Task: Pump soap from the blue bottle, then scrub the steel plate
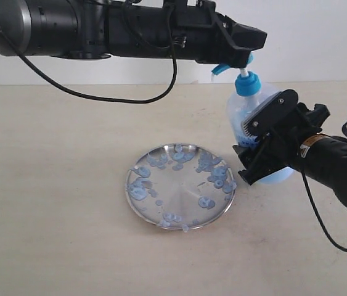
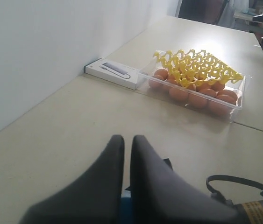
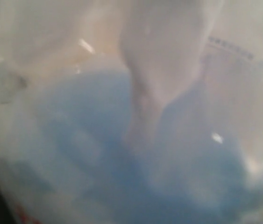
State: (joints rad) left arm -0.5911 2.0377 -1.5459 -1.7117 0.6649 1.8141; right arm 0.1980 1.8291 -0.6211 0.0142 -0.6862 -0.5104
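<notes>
The blue bottle leans to the left at the right of the steel plate. Its bright blue pump head and nozzle sit right under the tip of my left gripper, which reaches across from the left. That gripper is shut, with a sliver of the blue pump head showing beneath its fingers. My right gripper is shut on the bottle's body from the right side. The tinted bottle fills the right wrist view, hiding the fingers there. Several soap blobs speckle the plate.
A black cable hangs from the left arm in a loop. The left wrist view shows a clear tray of eggs under a yellow cover and a flat white box against the wall.
</notes>
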